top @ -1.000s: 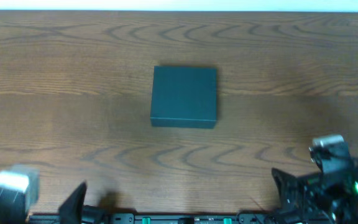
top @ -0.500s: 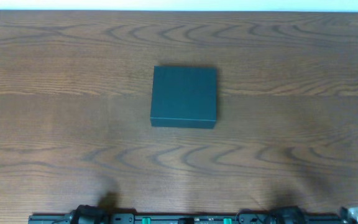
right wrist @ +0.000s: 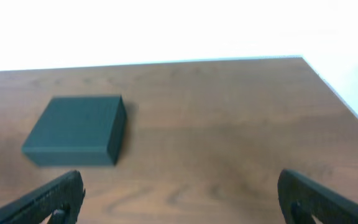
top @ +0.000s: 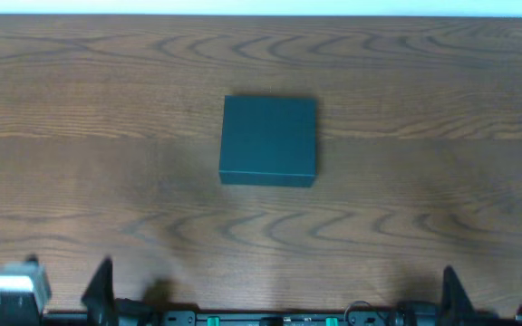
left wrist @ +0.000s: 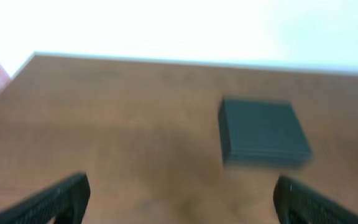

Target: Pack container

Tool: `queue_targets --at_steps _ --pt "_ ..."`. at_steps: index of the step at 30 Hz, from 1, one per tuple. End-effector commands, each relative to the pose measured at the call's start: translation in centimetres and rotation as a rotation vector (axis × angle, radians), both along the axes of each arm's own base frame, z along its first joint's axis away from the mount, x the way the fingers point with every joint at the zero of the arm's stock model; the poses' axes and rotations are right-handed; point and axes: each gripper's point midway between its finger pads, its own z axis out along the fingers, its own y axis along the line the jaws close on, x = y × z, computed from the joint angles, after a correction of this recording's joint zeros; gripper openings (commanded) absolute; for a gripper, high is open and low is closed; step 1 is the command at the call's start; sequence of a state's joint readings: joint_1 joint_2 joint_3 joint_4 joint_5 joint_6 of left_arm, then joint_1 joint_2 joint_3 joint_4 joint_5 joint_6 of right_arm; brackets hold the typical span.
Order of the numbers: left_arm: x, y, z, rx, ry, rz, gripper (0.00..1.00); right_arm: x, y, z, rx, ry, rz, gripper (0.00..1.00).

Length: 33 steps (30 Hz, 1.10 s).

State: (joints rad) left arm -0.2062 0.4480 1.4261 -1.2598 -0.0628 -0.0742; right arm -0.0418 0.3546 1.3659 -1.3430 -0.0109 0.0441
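The container [top: 268, 140] is a dark teal square box, lid shut, in the middle of the wooden table. It also shows in the left wrist view [left wrist: 263, 132] and in the right wrist view [right wrist: 76, 130]. My left gripper [left wrist: 179, 196] is open and empty at the table's near left edge [top: 66, 294], well short of the box. My right gripper [right wrist: 179, 196] is open and empty at the near right edge [top: 488, 294]. No snack packets show.
The wooden table [top: 107, 181] fills the overhead view, with its far edge at the top. A black rail with green parts [top: 243, 319] runs along the near edge between the arms.
Both arms dropped out of the overhead view half a second ago and have come back in at the bottom corners. The container has not moved.
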Motion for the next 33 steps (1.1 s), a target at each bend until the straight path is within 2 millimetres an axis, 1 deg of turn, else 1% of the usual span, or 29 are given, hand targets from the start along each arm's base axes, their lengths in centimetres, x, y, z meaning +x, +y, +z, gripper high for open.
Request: queue_targets --at_steps 1,4,7,8,9,11,12,14,16,17,20,23,24,26,28,33 --pt "2.7 -0.3 -1.6 0.037 0.013 0.006 0.95 2.3 0.0 -1.2 -0.025 0.015 0.012 0.99" --pt "5.6 -1.9 -2.2 0.008 -0.029 -0.047 0.95 4.9 1.3 -2.6 0.004 0.016 0.088 0.99" --pt "8.3 -2.4 -3.6 -0.010 -0.051 -0.039 0.95 7.3 1.7 -4.5 0.058 0.024 0.107 0.99" --pt "8.9 -2.2 -4.4 -0.032 -0.042 -0.015 0.95 8.0 1.9 -4.9 0.079 0.021 0.113 0.99" --pt "9.8 -1.7 -5.9 -0.079 -0.018 0.045 0.95 8.9 2.4 -5.2 0.100 0.005 0.136 0.99" --pt "10.7 -0.8 -8.0 -0.146 0.012 0.145 0.96 9.8 2.8 -5.6 0.107 -0.013 0.166 0.99" --pt "11.3 -0.4 -9.3 -0.192 0.025 0.199 0.95 10.2 2.8 -6.2 0.106 -0.006 0.164 0.99" --pt "12.5 -0.1 -11.0 -0.225 0.013 0.240 0.95 10.8 2.7 -7.9 0.102 0.026 0.159 0.99" --pt "13.5 -0.3 -11.9 -0.228 -0.007 0.236 0.96 11.2 2.6 -9.6 0.107 0.061 0.158 0.99" --pt "13.9 -0.4 -12.5 -0.227 -0.014 0.234 0.96 11.6 2.6 -10.8 0.110 0.083 0.157 0.98" --pt "14.6 -0.5 -13.8 -0.228 -0.021 0.236 0.95 12.7 3.0 -13.5 0.123 0.104 0.180 0.95" --pt "14.6 -0.4 -15.7 -0.211 0.015 0.247 0.95 13.2 3.9 -15.2 0.144 0.100 0.233 0.94" --pt "14.5 -0.4 -16.6 -0.202 0.035 0.248 0.95 13.2 4.2 -15.9 0.158 0.102 0.246 0.93" --pt "14.4 -0.4 -17.9 -0.192 0.067 0.251 0.95 13.1 4.2 -17.1 0.169 0.114 0.239 0.93" --pt "14.2 -0.3 -19.1 -0.182 0.096 0.255 0.96 13.0 4.1 -18.2 0.172 0.128 0.235 0.96" --pt "12.9 0.0 -22.4 -0.150 0.211 0.278 0.95 12.4 4.2 -20.4 0.202 0.177 0.221 0.98"
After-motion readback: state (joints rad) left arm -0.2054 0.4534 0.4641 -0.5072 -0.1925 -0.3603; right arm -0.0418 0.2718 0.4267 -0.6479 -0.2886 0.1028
